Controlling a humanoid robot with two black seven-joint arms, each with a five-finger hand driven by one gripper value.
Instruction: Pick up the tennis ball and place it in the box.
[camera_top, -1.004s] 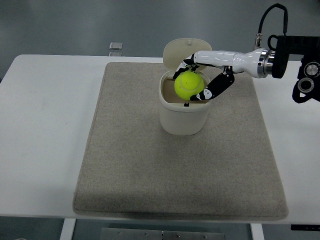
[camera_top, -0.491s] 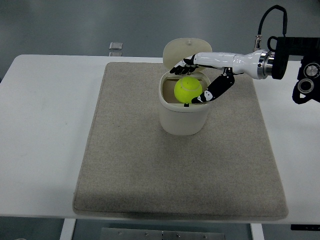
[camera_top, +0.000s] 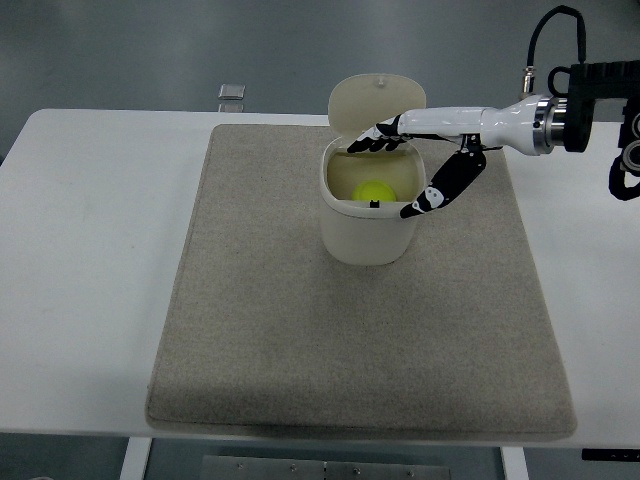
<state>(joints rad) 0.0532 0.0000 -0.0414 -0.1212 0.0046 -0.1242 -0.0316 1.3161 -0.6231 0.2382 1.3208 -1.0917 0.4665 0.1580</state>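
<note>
Right hand (camera_top: 425, 165): I see it in the upper right of centre, coming in from the right edge. The fingers (camera_top: 378, 138) are spread over the far rim of the box, the thumb hangs down apart from them past the right rim, and it holds nothing.
Why it sits so: by my reading, the open spread above the mouth is the pose of a hand that has let go and needs only clear the rim.
Tennis ball (camera_top: 374, 190): it lies low inside the box, a yellow patch below the rim, free of the hand.
Box (camera_top: 366, 236): a cream tub standing upright in the upper centre of the frame, its hinged lid (camera_top: 371, 98) tipped back behind it, which keeps the mouth clear for the drop.
Mat (camera_top: 300, 330): a grey-beige mat under the box, covering most of the white table (camera_top: 90, 250).
Small object (camera_top: 231, 92): a little grey square beyond the mat at the top, too small for me to name.
Left arm: not in view.
Change from earlier: a second ago the ball was held at rim height between fingers and thumb; half a second ago the fingers had opened; now the ball has dropped deep inside and the hand has moved slightly right and up.
Task standing: I judge the placing done; only the withdrawal remains.
</note>
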